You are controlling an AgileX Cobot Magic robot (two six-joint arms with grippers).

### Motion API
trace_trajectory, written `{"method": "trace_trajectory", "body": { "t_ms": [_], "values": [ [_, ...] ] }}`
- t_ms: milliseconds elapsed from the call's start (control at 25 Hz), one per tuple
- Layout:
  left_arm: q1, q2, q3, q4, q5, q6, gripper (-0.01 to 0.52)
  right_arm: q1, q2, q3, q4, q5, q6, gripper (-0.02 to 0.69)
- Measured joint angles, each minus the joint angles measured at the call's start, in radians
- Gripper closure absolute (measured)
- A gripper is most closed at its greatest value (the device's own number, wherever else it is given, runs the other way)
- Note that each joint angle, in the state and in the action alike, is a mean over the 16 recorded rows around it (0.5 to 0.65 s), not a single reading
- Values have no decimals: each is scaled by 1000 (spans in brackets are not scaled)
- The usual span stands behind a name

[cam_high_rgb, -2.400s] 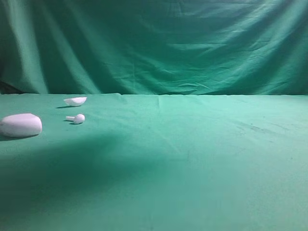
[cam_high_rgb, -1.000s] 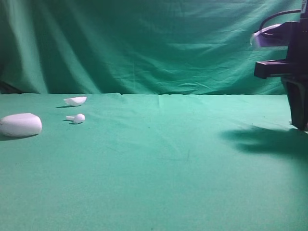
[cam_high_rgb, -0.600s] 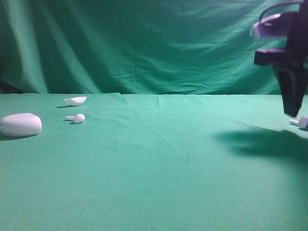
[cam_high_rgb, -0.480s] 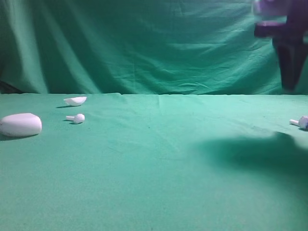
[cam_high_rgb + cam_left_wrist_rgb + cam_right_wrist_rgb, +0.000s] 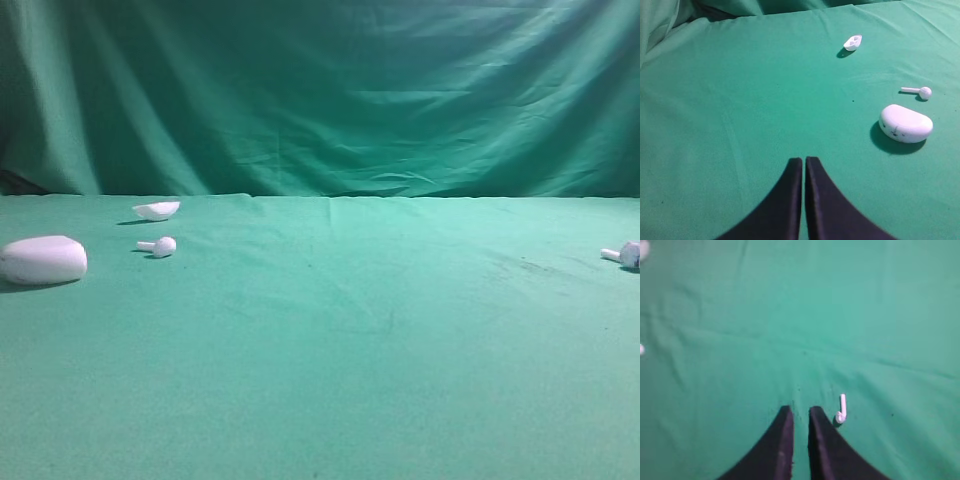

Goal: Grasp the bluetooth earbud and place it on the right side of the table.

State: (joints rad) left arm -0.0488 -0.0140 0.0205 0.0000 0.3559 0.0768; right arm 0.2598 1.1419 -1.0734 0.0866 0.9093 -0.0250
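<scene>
Lying at the far right edge of the exterior high frame, the bluetooth earbud (image 5: 625,254) rests on the green tabletop (image 5: 380,340), stem pointing left and rounded head partly cut by the frame border. We see no arm in that view. In the right wrist view the same earbud (image 5: 841,409) sits in the lower centre of the frame, stem pointing up the picture, head just beside the outer edge of one black finger (image 5: 822,440). We cannot tell whether head and finger touch. The right pincer (image 5: 800,415) holds nothing; its two fingers stand narrowly apart, with a thin strip of green cloth visible between the tips.

In the left wrist view the left pincer (image 5: 803,161) occupies the lower centre, its two black fingers pressed together with only a hairline seam between them, and nothing is held. To the right in that frame we find the white oval case (image 5: 906,123), above it a second earbud (image 5: 918,91), and near the top a small white shell-shaped piece (image 5: 853,42). These three items appear at the left of the exterior high frame, well apart from the bluetooth earbud.
</scene>
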Motion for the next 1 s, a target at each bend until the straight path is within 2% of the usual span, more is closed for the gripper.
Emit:
{"method": "trace_trajectory", "body": {
  "t_ms": [160,280,680,1000],
  "values": [
    [0,0,0,0,0,0,514,0,-189,67,36,8,-23,641],
    [0,0,0,0,0,0,514,0,-329,131,51,8,-29,662],
    [0,0,0,0,0,0,514,0,-753,315,82,-47,-31,665],
    [0,0,0,0,0,0,514,0,-932,358,90,-88,-31,665]
  ]
}}
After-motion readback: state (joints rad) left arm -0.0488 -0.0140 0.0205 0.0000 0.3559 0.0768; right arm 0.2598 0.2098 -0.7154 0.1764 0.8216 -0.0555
